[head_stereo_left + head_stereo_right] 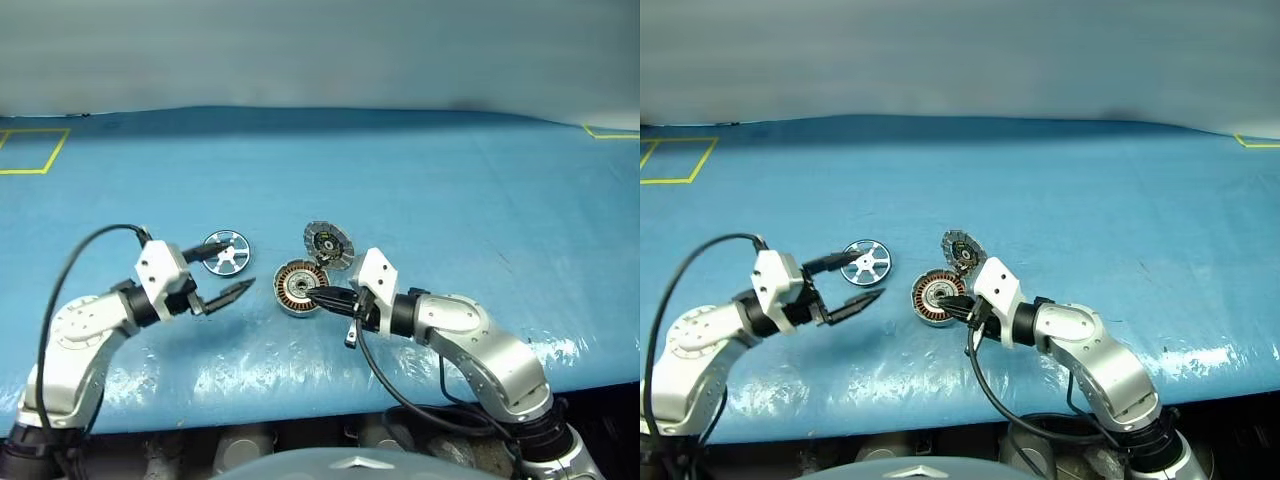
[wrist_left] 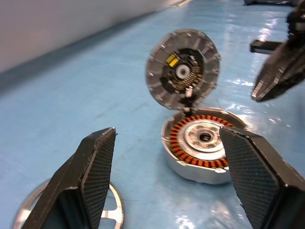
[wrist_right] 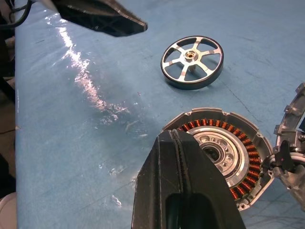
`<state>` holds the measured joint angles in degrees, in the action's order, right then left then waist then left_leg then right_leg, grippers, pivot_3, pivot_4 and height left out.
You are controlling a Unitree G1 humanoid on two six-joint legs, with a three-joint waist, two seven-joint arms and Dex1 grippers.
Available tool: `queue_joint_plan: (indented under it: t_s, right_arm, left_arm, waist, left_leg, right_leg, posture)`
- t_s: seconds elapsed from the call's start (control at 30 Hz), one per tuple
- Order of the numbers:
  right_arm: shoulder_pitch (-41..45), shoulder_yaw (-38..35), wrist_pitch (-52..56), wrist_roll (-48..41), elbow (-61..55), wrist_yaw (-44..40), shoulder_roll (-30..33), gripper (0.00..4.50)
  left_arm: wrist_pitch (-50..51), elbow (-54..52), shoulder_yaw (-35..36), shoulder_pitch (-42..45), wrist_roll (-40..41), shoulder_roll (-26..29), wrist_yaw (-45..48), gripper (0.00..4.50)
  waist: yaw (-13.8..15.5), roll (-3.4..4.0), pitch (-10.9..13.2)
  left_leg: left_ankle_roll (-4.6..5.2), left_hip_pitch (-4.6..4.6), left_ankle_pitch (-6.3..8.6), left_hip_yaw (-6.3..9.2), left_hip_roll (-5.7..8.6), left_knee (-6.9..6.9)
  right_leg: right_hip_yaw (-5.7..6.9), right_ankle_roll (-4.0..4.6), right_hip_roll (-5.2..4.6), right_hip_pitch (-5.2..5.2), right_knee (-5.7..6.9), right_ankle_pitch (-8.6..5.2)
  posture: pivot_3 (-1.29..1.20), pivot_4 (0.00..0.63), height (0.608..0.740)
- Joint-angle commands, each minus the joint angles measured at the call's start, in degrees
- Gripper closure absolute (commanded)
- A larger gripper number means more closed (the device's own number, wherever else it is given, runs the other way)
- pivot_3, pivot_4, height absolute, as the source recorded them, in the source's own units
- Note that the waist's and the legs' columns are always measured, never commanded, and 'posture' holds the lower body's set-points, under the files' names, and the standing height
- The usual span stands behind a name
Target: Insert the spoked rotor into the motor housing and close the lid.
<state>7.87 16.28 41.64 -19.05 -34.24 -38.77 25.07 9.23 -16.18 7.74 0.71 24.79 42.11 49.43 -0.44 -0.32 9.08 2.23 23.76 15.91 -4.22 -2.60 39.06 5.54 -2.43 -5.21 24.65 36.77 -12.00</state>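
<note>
The spoked rotor (image 1: pixel 225 251) lies flat on the blue table, a shiny silver wheel left of the motor housing (image 1: pixel 297 287). The housing shows its copper windings and silver hub. Its lid (image 1: pixel 328 243) stands open and upright on the hinge at the far rim, ribbed inner face showing. My left gripper (image 1: pixel 233 270) hovers open just above the table at the rotor's near left side, nothing between its fingers (image 2: pixel 95 171). My right gripper (image 1: pixel 313 292) is shut and empty, its tip over the housing; I cannot tell whether it touches.
A blue sheet covers the table (image 1: pixel 450 200), glossy and wrinkled near its front edge. Yellow tape marks sit at the far left (image 1: pixel 30 150) and far right (image 1: pixel 610 131) corners. A pale wall rises behind the table.
</note>
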Motion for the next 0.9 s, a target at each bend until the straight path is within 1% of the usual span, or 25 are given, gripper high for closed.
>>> queue_joint_plan:
  t_s: [0.03, 0.07, 0.13, 0.2, 0.27, 0.4, 0.5, 0.7, 0.9]
  right_arm:
    - [2.01, -0.44, 0.57, -0.25, -2.12, 1.92, -0.52, 4.48]
    - [2.31, -0.65, 0.67, -1.01, -2.59, 1.51, -0.39, 4.48]
    - [2.94, 0.76, -0.61, -0.67, -3.52, -0.82, 1.81, 4.48]
    - [3.17, 1.54, -2.18, 0.05, -3.33, -1.26, 2.44, 4.48]
    - [3.11, 1.80, -3.15, 0.33, -2.77, -0.82, 2.08, 4.48]
    - [2.35, 2.50, -4.07, 1.11, -2.18, 1.16, 0.65, 4.48]
    - [1.48, 2.90, -4.13, 1.53, -2.53, 2.25, 0.28, 4.48]
    - [0.91, 3.37, -3.93, 3.62, -1.33, 4.57, 0.30, 4.48]
    - [0.76, 3.34, -3.52, 4.20, -1.02, 5.51, -0.08, 4.48]
  left_arm:
    - [1.97, 3.80, 1.68, 4.95, -0.62, 2.88, 1.32, 0.78]
    - [2.22, 4.94, 1.45, 6.78, -0.35, 3.54, 2.56, 0.78]
    - [5.35, 7.00, -0.06, 10.09, 1.35, 5.67, 7.38, 0.78]
    - [5.94, 10.87, -3.77, 12.49, -1.97, 8.62, 11.99, 0.78]
    - [2.24, 15.77, -7.76, 14.86, -7.87, 10.56, 14.12, 0.78]
    - [3.35, 20.28, -9.87, 19.40, -9.01, 9.55, 15.78, 0.78]
    - [0.94, 22.95, -11.38, 21.64, -12.04, 9.62, 16.09, 0.78]
    - [2.24, 25.06, -14.36, 25.63, -14.72, 7.11, 16.92, 0.78]
    - [2.33, 26.36, -17.83, 27.63, -17.80, 5.38, 18.40, 0.78]
  waist:
    - [-0.07, -0.02, 0.01]
    - [-0.09, -0.02, 0.02]
    - [-0.09, -0.09, 0.05]
    - [-0.07, -0.09, 0.05]
    - [-0.07, -0.06, 0.06]
    - [-0.13, -0.16, 0.10]
    - [-0.08, -0.18, 0.11]
    - [0.00, -0.18, 0.11]
    - [-0.11, -0.19, 0.10]
  left_leg:
    - [0.00, 0.01, 0.00, -0.01, 0.01, 0.02]
    - [0.00, 0.00, 0.00, -0.03, 0.01, 0.01]
    - [-0.01, 0.03, 0.00, -0.03, 0.02, 0.02]
    - [-0.16, 0.03, -0.09, -0.04, 0.02, 0.02]
    - [-0.24, 0.00, -0.13, -0.10, 0.04, -0.02]
    - [-0.27, 0.04, -0.14, -0.15, 0.00, -0.01]
    - [-0.28, 0.05, -0.15, -0.13, 0.00, 0.04]
    - [-0.27, 0.04, -0.15, -0.14, 0.01, 0.13]
    - [-0.28, 0.03, -0.15, -0.14, 0.00, 0.16]
  right_leg:
    - [-0.01, -0.02, 0.01, 0.00, 0.00, 0.01]
    - [-0.03, -0.04, 0.01, 0.00, 0.00, 0.02]
    - [-0.03, -0.05, 0.02, 0.01, -0.01, 0.04]
    - [-0.03, -0.04, 0.03, 0.00, -0.01, 0.04]
    - [-0.03, -0.02, 0.06, -0.02, -0.03, 0.01]
    - [-0.04, 0.00, 0.11, 0.01, -0.02, -0.01]
    - [-0.03, 0.00, 0.12, 0.00, 0.00, -0.01]
    - [-0.05, -0.04, 0.10, -0.04, 0.04, 0.02]
    - [-0.07, -0.02, 0.13, -0.04, 0.10, 0.03]
  posture:
    - [0.00, 0.150, 0.740]
    - [0.00, 0.150, 0.740]
    - [0.00, 0.150, 0.740]
    - [0.00, 0.150, 0.740]
    - [0.00, 0.150, 0.740]
    - [0.00, 0.150, 0.740]
    - [0.00, 0.150, 0.740]
    - [0.00, 0.150, 0.740]
    - [0.00, 0.150, 0.740]
